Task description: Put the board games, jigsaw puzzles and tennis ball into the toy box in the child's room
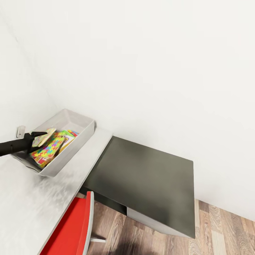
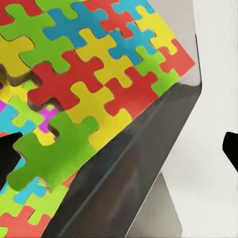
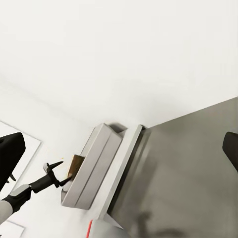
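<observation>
White walls back a pale table [image 1: 28, 198] at lower left of the frame. On it, the toy box [image 1: 83, 124] holds a jigsaw puzzle [image 1: 47, 150]. Left gripper [image 1: 39, 136] hovers over it, jaws spread, empty. Right gripper's [image 3: 119, 148] fingertips sit wide apart, holding nothing.

The red chair [image 1: 72, 226] is cut off by the head view's lower edge; toy box [image 1: 76, 122] contents partly hidden

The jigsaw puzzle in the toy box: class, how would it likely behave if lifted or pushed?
The puzzle looks flat and boxy, so probably stiff, not floppy. It leans tilted in the box, so a push may slide or flatten it. No rounded sides, so rolling seems unlikely.
</observation>
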You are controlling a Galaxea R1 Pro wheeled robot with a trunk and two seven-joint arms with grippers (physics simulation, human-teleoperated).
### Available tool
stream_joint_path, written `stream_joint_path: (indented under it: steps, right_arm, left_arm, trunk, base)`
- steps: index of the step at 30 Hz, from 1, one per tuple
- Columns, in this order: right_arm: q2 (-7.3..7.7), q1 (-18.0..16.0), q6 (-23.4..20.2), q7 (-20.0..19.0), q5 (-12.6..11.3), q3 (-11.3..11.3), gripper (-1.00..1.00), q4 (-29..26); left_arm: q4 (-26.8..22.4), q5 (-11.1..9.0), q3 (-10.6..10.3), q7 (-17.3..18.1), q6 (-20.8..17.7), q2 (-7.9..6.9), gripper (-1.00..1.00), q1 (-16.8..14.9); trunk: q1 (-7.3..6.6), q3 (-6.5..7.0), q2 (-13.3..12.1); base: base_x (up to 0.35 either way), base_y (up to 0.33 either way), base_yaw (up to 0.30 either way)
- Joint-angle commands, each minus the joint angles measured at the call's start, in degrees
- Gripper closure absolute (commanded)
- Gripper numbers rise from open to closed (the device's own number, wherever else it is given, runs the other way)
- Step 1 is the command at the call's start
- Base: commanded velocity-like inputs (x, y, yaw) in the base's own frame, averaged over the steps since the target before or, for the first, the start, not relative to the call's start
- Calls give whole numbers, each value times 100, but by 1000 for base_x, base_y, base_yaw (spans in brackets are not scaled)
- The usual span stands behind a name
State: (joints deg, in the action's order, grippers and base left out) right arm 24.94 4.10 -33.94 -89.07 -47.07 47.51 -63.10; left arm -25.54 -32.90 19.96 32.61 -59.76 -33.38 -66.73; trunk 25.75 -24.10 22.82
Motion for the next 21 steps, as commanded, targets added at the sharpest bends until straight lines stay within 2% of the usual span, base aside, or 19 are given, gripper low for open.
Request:
stream_joint_path:
  steps: [1, 8, 16, 21]
  right_arm:
    - [2, 3, -60, -6, -22, -5, -100, -3]
    - [2, 3, -60, -6, -20, -5, -100, -3]
    - [-5, 3, -53, -6, -15, -5, -100, -2]
    - [-6, 3, -51, -5, -14, -5, -100, -3]
  left_arm:
    - [2, -5, 33, 42, -24, -17, -100, -7]
    - [-3, -120, 42, 116, -24, -185, -100, -7]
    - [-22, -115, 8, 734, -24, -460, -100, -7]
    - [-28, -114, 0, 834, -24, -632, -100, -7]
  trunk:
    - [3, -8, 10]
    - [3, -8, 10]
    - [3, -8, 10]
    - [3, -8, 10]
  base:
    - [0, 0, 0]
    - [0, 0, 0]
    - [0, 0, 0]
    - [0, 0, 0]
